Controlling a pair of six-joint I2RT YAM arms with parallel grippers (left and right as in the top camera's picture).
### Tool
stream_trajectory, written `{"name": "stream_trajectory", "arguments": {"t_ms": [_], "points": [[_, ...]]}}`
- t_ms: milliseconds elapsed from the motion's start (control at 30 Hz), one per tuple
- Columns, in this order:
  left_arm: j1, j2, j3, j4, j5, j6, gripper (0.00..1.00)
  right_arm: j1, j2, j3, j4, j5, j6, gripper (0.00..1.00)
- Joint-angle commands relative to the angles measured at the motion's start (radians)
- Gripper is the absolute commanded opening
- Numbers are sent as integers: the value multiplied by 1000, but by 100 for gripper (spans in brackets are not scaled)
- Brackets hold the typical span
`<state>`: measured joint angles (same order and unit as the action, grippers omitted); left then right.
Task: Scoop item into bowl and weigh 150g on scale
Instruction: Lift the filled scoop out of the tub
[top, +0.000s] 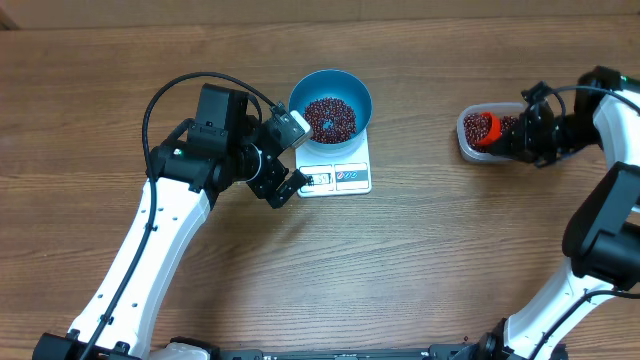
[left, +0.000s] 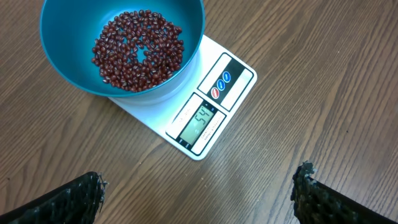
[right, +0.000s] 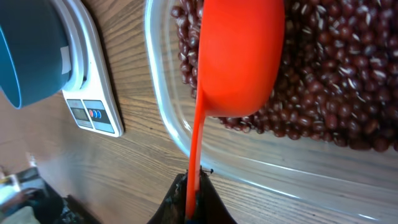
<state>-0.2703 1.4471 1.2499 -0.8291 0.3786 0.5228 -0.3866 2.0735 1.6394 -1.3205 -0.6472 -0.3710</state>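
Note:
The blue bowl (top: 352, 92) stands on the white scale (top: 340, 178) with a layer of red-brown beans (top: 329, 118) in it. My left gripper (top: 293, 158) hovers just left of the scale's display edge, open and holding nothing. In the left wrist view the bowl (left: 62, 56), the beans (left: 138, 51) and the scale (left: 214, 106) lie ahead of the open left gripper (left: 199, 199). My right gripper (right: 194, 186) is shut on the handle of an orange scoop (right: 239, 56). The scoop's cup is down in the clear tub (right: 161, 112), among more beans (right: 336, 81).
The clear tub (top: 466, 143) sits at the far right of the wooden table, with the orange scoop (top: 480, 128) and my right gripper (top: 515, 135) over it. The scale (right: 93, 93) and bowl (right: 31, 56) appear at the left of the right wrist view.

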Motion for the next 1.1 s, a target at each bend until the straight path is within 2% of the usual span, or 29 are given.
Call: {"name": "stream_trajectory", "arguments": {"t_ms": [0, 300, 433, 1067], "points": [[2, 4, -5, 2, 6, -14, 100, -31, 10, -49, 21, -92, -31, 4], [2, 4, -5, 2, 6, -14, 99, -110, 10, -96, 51, -258, -32, 4], [2, 4, -5, 2, 6, -14, 100, -131, 10, -96, 27, -349, -90, 4], [2, 4, -5, 2, 6, -14, 100, -169, 10, -96, -45, -492, -136, 4]]}}
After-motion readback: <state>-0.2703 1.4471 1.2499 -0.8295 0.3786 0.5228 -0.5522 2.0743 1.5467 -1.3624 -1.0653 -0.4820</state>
